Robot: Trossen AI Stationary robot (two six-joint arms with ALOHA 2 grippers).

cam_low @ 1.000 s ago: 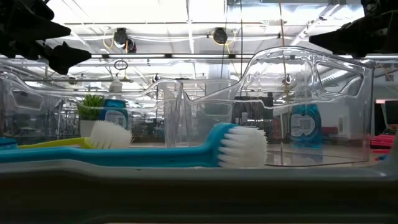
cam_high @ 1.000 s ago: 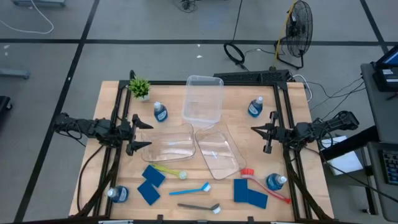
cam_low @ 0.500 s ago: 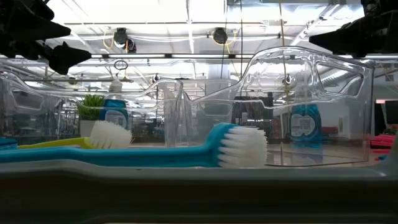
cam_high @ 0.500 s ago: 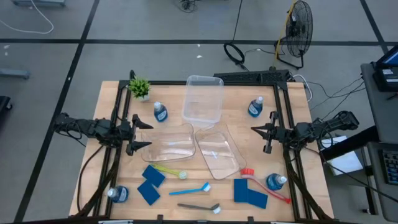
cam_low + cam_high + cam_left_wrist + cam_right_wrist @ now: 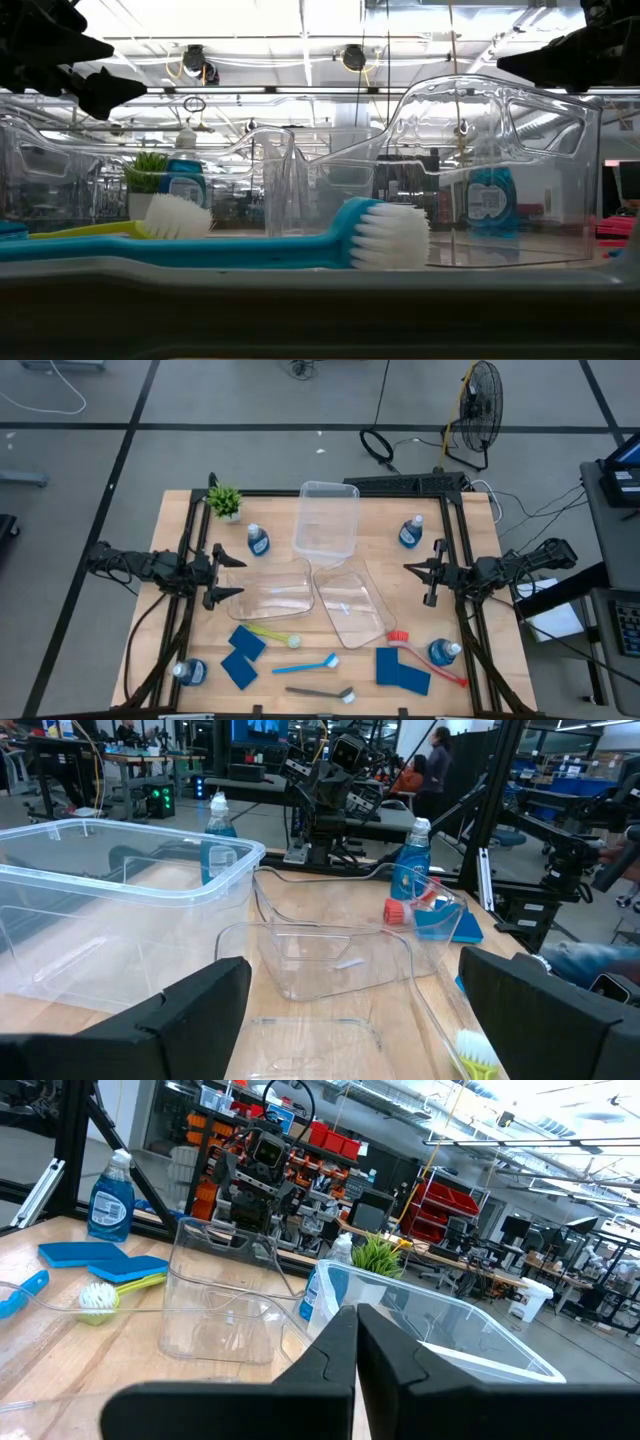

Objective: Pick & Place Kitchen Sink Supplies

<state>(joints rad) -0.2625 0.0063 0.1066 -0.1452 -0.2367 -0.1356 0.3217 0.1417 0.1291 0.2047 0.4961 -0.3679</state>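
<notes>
My left gripper hangs open over the table's left side, beside a clear bin; in its wrist view its fingers stand wide apart. My right gripper is shut above the right side, touching nothing. Bottles stand at far left, far right, near left and near right. Blue sponges lie flat near left and near right. The yellow-green, light-blue, dark-grey and red brushes lie along the near edge.
Three clear bins sit mid-table: one at the far middle, one left of centre, one slanted right of centre. A small potted plant stands at the far left corner. Black frame rails run along both table sides.
</notes>
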